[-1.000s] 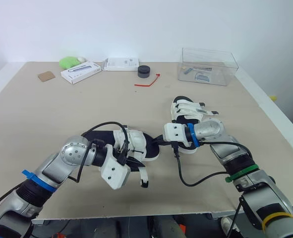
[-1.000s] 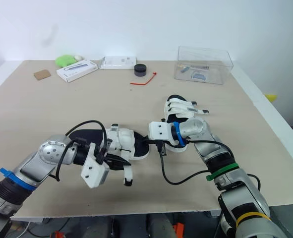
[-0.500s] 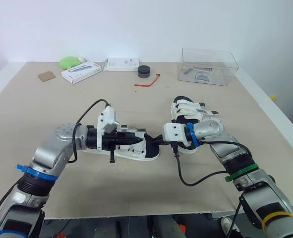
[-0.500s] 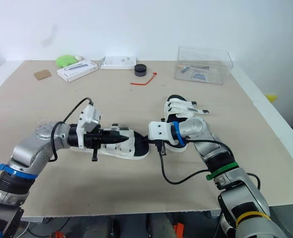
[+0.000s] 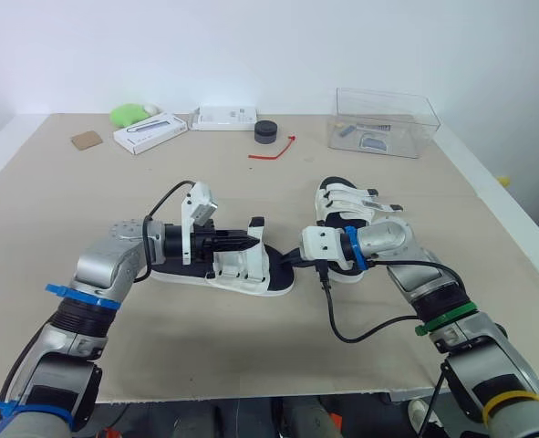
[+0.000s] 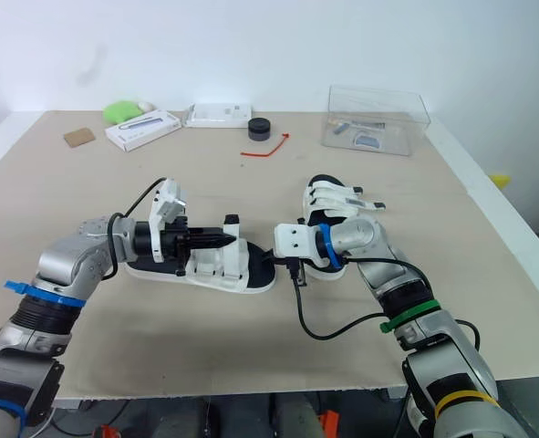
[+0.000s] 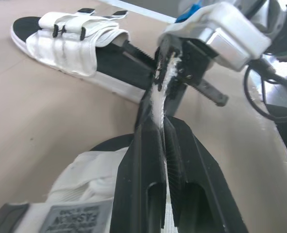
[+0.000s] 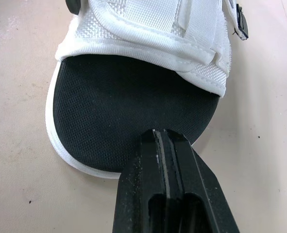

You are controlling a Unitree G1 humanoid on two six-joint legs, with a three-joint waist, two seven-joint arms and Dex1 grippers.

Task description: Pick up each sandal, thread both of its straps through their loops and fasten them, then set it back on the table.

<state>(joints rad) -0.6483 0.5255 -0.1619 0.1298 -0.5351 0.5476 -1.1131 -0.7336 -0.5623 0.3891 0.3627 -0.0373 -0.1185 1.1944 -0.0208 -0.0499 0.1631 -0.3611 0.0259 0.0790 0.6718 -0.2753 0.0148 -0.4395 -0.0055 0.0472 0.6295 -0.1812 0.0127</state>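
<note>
Near sandal lies flat on the table, about mid-table toward the front edge, black footbed up, white upper at its middle. Left claw reaches in sideways over that sandal, fingers pressed together and empty, close to a white strap; the strap stands up off the upper, its black tip poking just above the fingertips. Right claw comes in from the other end, fingers pressed together, tips sitting on the rim of the footbed at the sandal's end; can't tell if anything is caught between them. The two claws are close, nose to nose over the sandal. A black cable loops from the right wrist down onto the table. Second sandal lies flat just behind the right claw, its white straps lying across the upper, apart from the near sandal. Along the far side of the table, well away from both sandals: clear plastic box on the right with small items inside, black round puck, red tie beside it, flat white box, long white box, a green lump behind that, brown card farthest left.
</note>
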